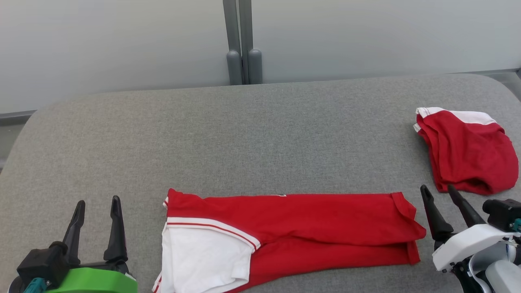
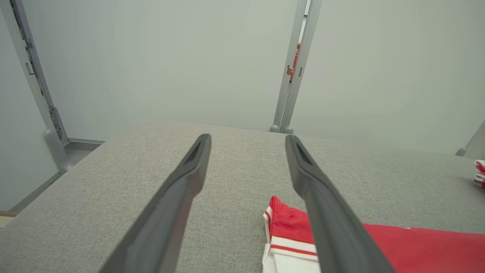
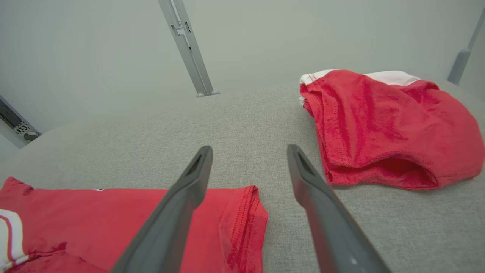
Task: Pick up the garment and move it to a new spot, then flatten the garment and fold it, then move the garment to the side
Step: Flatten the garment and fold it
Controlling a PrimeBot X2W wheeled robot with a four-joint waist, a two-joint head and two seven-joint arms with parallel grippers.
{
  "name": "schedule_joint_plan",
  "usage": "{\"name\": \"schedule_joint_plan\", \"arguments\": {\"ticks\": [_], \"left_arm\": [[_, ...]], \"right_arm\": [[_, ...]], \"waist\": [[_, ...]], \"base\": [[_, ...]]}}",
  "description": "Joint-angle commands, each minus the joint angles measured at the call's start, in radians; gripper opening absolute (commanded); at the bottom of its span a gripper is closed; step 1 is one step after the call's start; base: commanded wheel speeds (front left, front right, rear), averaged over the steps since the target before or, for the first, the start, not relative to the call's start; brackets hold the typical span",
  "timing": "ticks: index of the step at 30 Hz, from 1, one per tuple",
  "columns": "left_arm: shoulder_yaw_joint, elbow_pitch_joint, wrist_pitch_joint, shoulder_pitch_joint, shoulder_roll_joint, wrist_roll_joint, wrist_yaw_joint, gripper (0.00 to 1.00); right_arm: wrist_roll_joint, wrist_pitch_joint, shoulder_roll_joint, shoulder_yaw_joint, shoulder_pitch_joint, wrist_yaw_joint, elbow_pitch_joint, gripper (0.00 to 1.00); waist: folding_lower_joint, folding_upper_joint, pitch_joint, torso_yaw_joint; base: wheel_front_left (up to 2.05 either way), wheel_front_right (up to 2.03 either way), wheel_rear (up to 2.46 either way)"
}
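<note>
Grey table (image 1: 260, 134) | red garment (image 1: 325, 219) folded | left tool (image 1: 99, 200), right tool (image 1: 437, 187) wide open, empty | post tag (image 2: 292, 66) illegible

2 red garments (image 1: 325, 219) (image 1: 468, 158), 2 hands (image 1: 99, 200) (image 1: 437, 187), 1 grey table (image 1: 260, 134).

This looks like a test room or lab: plain pale grey wall panels (image 1: 101, 44) and grey metal posts (image 1: 243, 44) stand behind the far edge of a big grey cloth-covered table (image 1: 260, 134)

You see the left gripper (image 2: 248, 139) spread wide over the grey table (image 2: 94, 197); the red-and-white garment (image 2: 416, 246) lies at five o'clock, partly behind one finger.
</note>
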Motion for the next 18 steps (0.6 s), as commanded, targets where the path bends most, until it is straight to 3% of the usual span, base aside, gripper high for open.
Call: {"name": "schedule_joint_plan", "arguments": {"ticks": [1, 8, 18], "left_arm": [[0.019, 0.011, 0.0, 0.015, -0.014, 0.018, -0.021, 1.0], [0.043, 0.054, 0.0, -0.006, -0.069, 0.073, -0.104, 1.0], [0.041, 0.105, 0.0, -0.04, -0.114, 0.12, -0.155, 1.0]], "right_arm": [[0.012, 0.028, 0.003, 0.009, 0.006, -0.001, 0.018, 1.0], [0.073, 0.213, 0.019, 0.055, -0.053, -0.001, 0.138, 1.0], [0.131, 0.408, 0.092, 0.055, -0.169, -0.001, 0.382, 1.0]], "waist": [[0.0, 0.0, 0.0, 0.001], [0.0, 0.0, 0.018, 0.012], [0.0, 0.0, 0.048, 0.045]], "base": [[0.0, 0.0, 0.0], [0.0, 0.0, 0.0], [0.0, 0.0, 0.0]]}}
